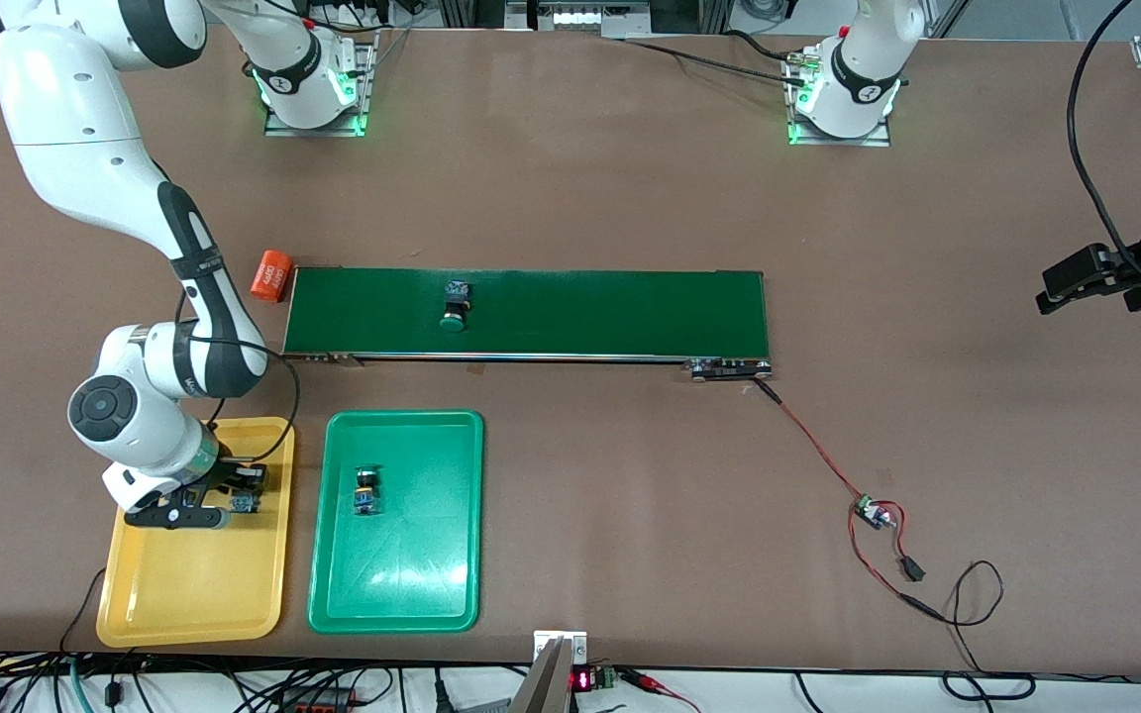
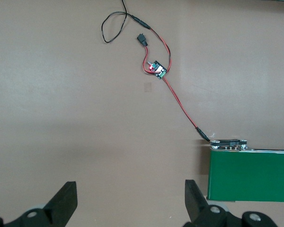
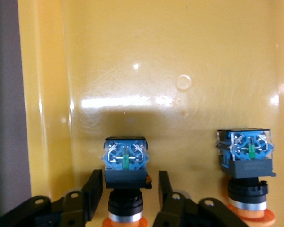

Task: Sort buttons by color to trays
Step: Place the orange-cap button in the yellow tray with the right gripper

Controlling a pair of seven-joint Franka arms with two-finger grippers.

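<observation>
1. the right gripper (image 1: 239, 495) sits low in the yellow tray (image 1: 196, 594), at the tray's end farther from the front camera. in the right wrist view its fingers (image 3: 93, 189) stand on either side of an orange-capped button (image 3: 126, 175) with a small gap on each side, so the jaws are released, not clenched. that button stands on its cap on the tray floor.
2. a second orange-capped button (image 3: 247, 170) stands just beside the first in the same tray, also cap down, apart from the gripper.
3. the green tray (image 1: 397, 584) lies beside the yellow one, toward the left arm's end of the table. a green-capped button (image 1: 366, 490) lies in it, nearer the end farther from the front camera.
4. an orange cylinder (image 1: 271, 274) lies on the table at the conveyor belt's (image 1: 610, 312) end toward the right arm.
5. another green-capped button (image 1: 455, 304) lies on the belt, farther from the front camera than the trays.
6. a red and black wire (image 1: 818, 451) runs from the belt's other end to a small circuit board (image 1: 870, 511).
7. the left gripper (image 2: 130, 201) waits well above the bare table (image 1: 927, 198) at the left arm's end, jaws spread wide and holding nothing.
</observation>
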